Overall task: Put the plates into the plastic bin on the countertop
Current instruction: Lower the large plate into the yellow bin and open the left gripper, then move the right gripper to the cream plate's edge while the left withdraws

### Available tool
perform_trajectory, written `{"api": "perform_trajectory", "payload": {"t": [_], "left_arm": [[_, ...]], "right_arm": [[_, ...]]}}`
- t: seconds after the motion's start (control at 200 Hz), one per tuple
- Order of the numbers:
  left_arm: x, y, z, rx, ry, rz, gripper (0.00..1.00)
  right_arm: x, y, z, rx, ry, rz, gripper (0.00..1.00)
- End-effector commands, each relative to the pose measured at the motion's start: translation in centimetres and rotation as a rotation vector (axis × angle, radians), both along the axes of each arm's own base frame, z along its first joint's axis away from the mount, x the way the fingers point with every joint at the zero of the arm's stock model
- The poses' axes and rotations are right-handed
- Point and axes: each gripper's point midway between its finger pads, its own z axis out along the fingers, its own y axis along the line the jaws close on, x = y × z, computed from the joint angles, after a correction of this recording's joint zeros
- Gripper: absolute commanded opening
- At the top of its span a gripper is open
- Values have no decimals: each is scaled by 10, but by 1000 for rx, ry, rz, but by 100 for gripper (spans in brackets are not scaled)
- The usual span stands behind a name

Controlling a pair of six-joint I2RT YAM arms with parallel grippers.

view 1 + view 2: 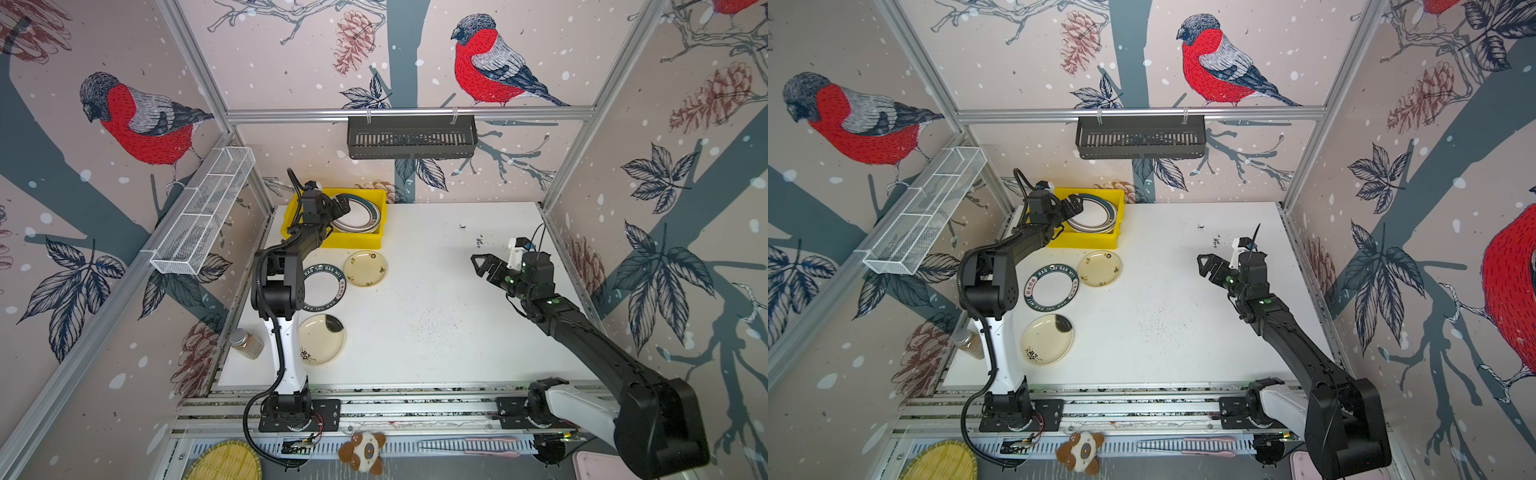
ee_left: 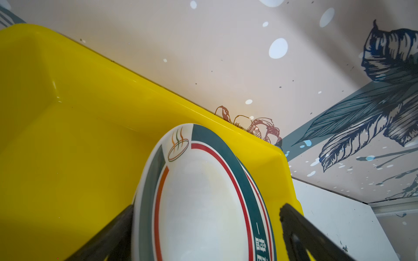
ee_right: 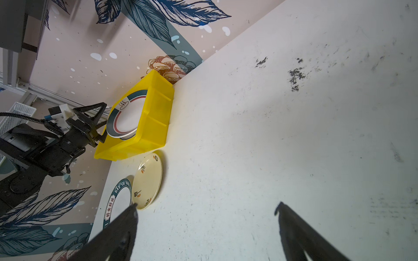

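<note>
A green-rimmed plate (image 2: pixel 199 171) tops a small stack inside the yellow plastic bin (image 1: pixel 358 242), which sits at the far left corner of the white tabletop (image 1: pixel 436 311). My left pincer (image 2: pixel 206 207) is open, one finger on either side of that plate's near rim and clamping nothing. I judge the plate rests on the stack unaided. Three more lie just in front of the bin: a lettered dark-rimmed plate (image 1: pixel 326 291), a cream motif plate (image 1: pixel 365 269) and a cream brushstroke plate (image 1: pixel 321 340). My right pincer (image 1: pixel 478 266) hovers open and empty, well apart on the right, leaving the left arm room.
</note>
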Motion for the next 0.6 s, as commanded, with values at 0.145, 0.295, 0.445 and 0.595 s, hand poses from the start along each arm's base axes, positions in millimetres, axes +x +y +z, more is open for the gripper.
{"api": "perform_trajectory", "payload": {"t": [0.145, 0.295, 0.445, 0.595], "left_arm": [[-6, 9, 6, 115, 17, 39, 97], [-10, 15, 13, 154, 19, 65, 97], [-13, 14, 17, 188, 32, 73, 97], [-24, 7, 37, 191, -18, 71, 97]], "right_arm": [[0, 3, 9, 21, -23, 8, 96], [-4, 1, 6, 19, -4, 2, 99], [-8, 0, 0, 12, 11, -4, 100], [-10, 3, 0, 16, 5, 6, 100]]}}
